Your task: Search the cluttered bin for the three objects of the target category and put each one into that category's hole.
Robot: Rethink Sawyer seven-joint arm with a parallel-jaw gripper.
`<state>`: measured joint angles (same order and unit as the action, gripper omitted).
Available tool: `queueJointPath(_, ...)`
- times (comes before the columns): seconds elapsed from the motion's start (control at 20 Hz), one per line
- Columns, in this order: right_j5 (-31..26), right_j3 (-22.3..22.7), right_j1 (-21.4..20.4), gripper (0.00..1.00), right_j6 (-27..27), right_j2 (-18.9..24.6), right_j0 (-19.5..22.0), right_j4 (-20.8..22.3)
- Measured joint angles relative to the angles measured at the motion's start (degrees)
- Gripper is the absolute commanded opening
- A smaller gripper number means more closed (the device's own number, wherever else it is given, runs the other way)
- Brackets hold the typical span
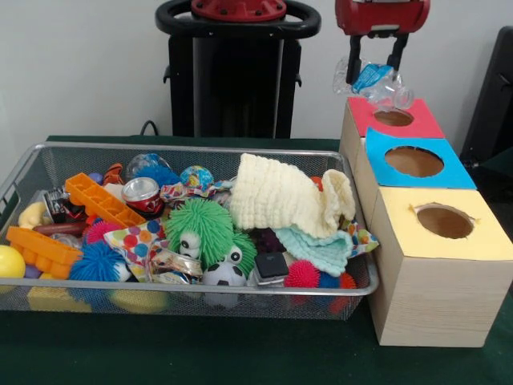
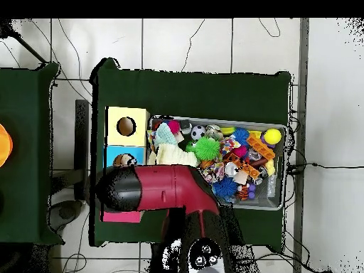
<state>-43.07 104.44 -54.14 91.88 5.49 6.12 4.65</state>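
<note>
Crushed bottle between gripper fingers — above red-topped box

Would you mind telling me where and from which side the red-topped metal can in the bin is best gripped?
Grip the can across its round body, coming straight down from above: it lies tilted on the clutter in the wire bin, its rim facing up, with the orange tray close beside, so side approaches look blocked.
</note>
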Motion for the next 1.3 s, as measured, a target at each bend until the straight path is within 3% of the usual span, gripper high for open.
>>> queueJointPath(0.7, 0.01, -1.12, 3.28, 0.00, 0.96, -0.22, -4.50, -3.61)
queueJointPath(1.3, 0.01, -5.01, 5.69, 0.00, 1.00, -1.01, -7.73, -6.43)
